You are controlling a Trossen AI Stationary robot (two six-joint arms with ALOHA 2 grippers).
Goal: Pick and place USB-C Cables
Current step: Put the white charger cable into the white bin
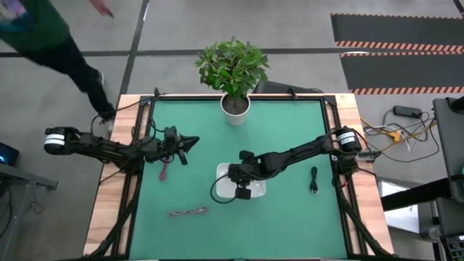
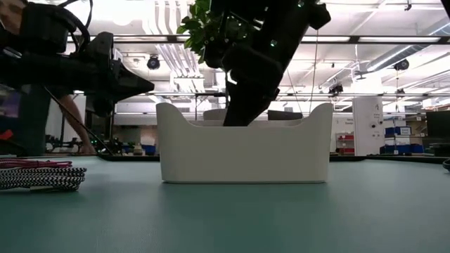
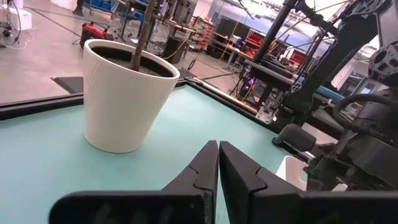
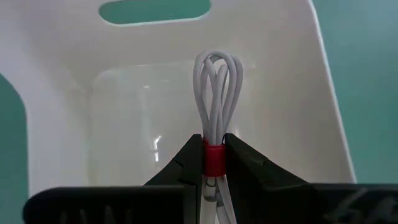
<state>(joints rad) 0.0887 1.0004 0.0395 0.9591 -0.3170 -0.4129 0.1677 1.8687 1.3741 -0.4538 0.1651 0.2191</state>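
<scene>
The white tray (image 1: 226,174) sits mid-table. My right gripper (image 1: 243,190) reaches down into it, shut on the white-grey cable bundle (image 4: 217,93). In the low view the tray wall (image 2: 245,144) hides only that gripper's fingertips. My left gripper (image 1: 190,143) hovers shut above the table's left part, holding nothing; its fingers (image 3: 218,163) point toward the plant pot. The magenta-pink cable (image 1: 164,171) lies on the mat below the left arm. Toward the near edge lies the grey-brown cable (image 1: 188,212), and the black cable (image 1: 314,179) lies right of the tray. My right gripper (image 4: 213,146) pinches the white-grey bundle between its two fingers at the red band (image 4: 213,160) that ties the coil. The fingers come from above, pointing down into the tray, and lie along the bundle. The looped end (image 4: 217,68) sticks out past the fingertips toward the tray floor.
A potted plant in a white pot (image 1: 235,109) stands at the table's far edge, also close ahead of the left gripper (image 3: 124,93). A person (image 1: 51,43) walks past the far left corner. Open green mat (image 1: 290,225) lies near and right of the tray.
</scene>
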